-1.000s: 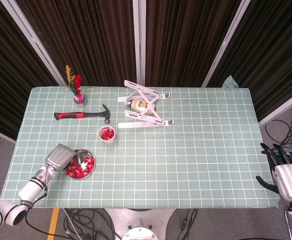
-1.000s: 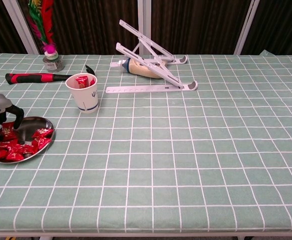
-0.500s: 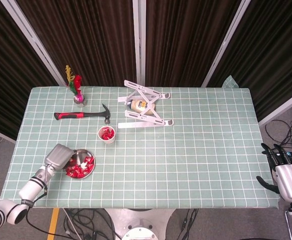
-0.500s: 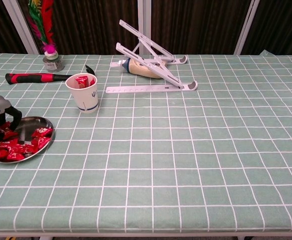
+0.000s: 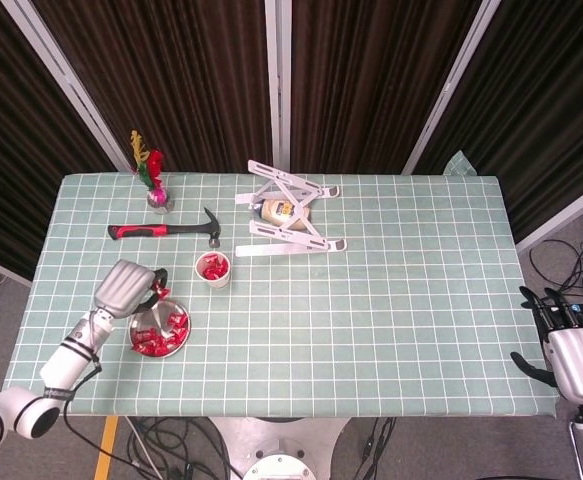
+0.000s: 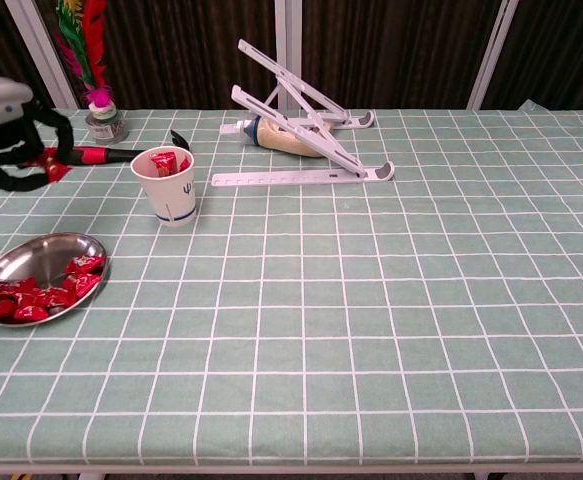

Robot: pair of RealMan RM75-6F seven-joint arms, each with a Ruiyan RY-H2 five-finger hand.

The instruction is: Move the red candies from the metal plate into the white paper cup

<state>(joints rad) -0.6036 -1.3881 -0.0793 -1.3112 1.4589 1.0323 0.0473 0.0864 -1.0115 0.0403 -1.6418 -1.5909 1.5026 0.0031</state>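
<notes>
Now, the red foil-wrapped candies (image 6: 33, 292) lie in a crinkled heap in the shallow round metal plate (image 6: 31, 252), which sits near the left front corner of the green-and-white checked tablecloth (image 6: 391, 300). The plate's polished far half is bare and mirrors the light. More red wrappers (at least two) lie inside the white paper cup (image 6: 167, 186), a tapered cup with blue print standing just beyond and right of the plate.

The left hand (image 6: 21, 140) hangs above the cloth, over the plate's far left edge, its grey shell on top and its black fingers (image 6: 1, 175) curled in on one red candy (image 6: 53, 165) whose wrapper shows between them. The right hand (image 5: 574, 352) is off the table's right front corner, well apart from everything, its dark fingers spread and holding nothing.

Farther back on the left lies a claw hammer with a red-and-black rubber grip (image 5: 166, 230), flat and crosswise. Behind it stands a feathered shuttlecock with red, pink and yellow plumes (image 5: 152, 180) on a small round metal base. At the far centre a white folding stand of slim bars (image 6: 301, 130) is propped open, with a beige bottle lying on its side (image 6: 281, 137) under its raised frame.
</notes>
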